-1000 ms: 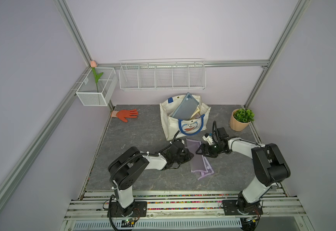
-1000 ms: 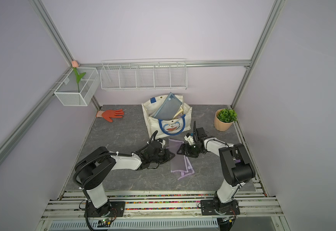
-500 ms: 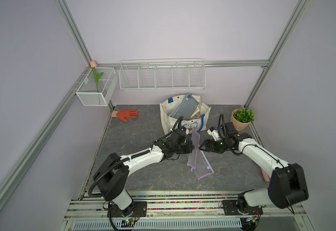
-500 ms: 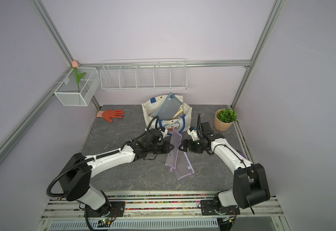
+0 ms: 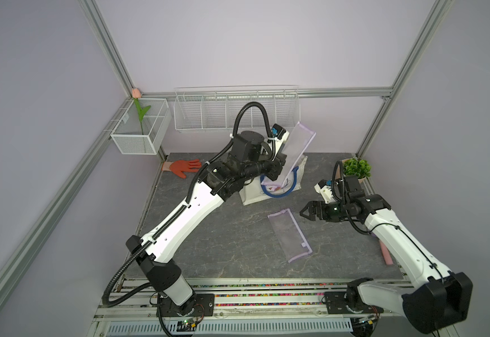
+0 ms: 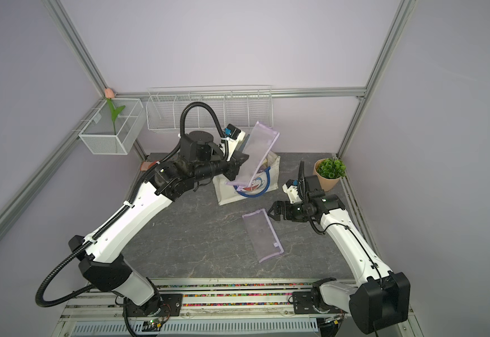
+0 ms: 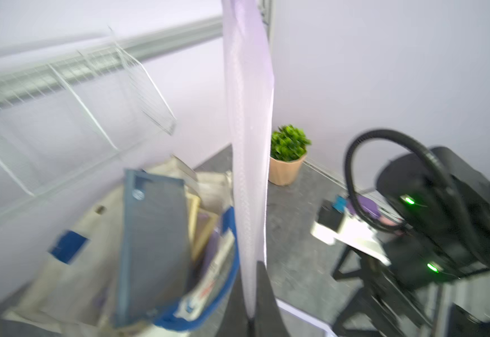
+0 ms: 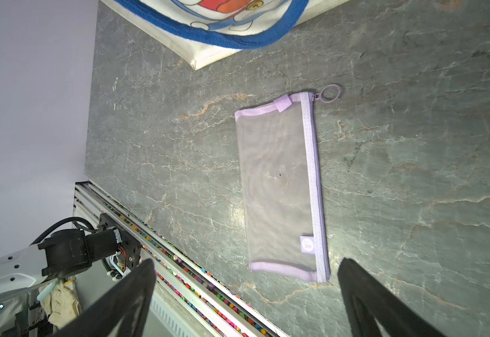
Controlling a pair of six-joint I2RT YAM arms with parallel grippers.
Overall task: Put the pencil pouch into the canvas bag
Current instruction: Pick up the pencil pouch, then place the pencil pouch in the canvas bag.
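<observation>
My left gripper is shut on the left long edge of a translucent lilac mesh pencil pouch. It holds the pouch upright and tilted above the open top of the cream canvas bag with blue handles and a cartoon cat face. Another lilac pencil pouch lies flat on the table. My right gripper hovers open and empty just right of that pouch's far end.
The bag holds a grey-blue folder and other flat items. A potted plant stands at the back right, an orange glove at the back left. A wire rack and a mesh basket hang on the walls.
My left arm has lifted one pouch off the table up over the bag. My right gripper has opened wide and drawn back to the right, leaving the other pouch flat on the table.
</observation>
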